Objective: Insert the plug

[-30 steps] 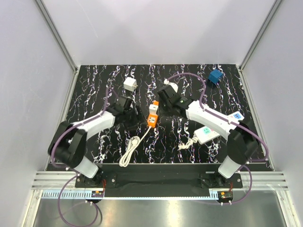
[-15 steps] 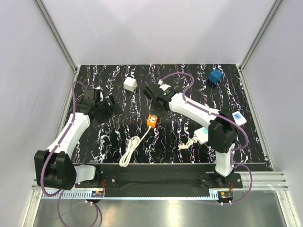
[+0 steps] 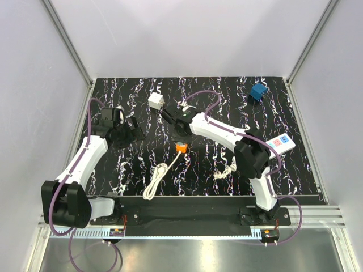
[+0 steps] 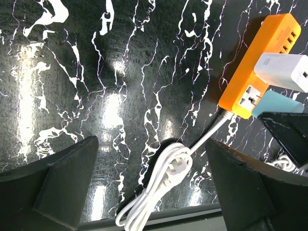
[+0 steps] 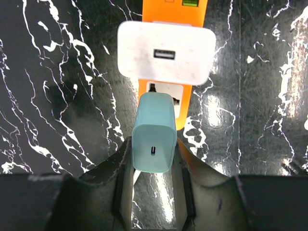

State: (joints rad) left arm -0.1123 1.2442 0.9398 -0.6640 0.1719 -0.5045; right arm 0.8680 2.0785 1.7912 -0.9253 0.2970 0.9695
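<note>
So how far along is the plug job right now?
Done: a white adapter sits on the orange power strip. In hand: the right gripper is clamped on a teal adapter at the strip's free socket; whether it's seated is unclear. Still to do: the blue plug lies loose at the far right, not inserted.

An orange power strip (image 4: 260,53) is laid on the black marbled table (image 3: 130,164), with a white charger (image 4: 284,72) plugged in. A teal adapter (image 5: 154,132) is seen at the neighbouring socket. The strip's white cable (image 3: 160,172) is coiled nearer. A white cube adapter (image 3: 155,101) is set farther back, and a white power strip (image 3: 282,144) at the right.
</note>
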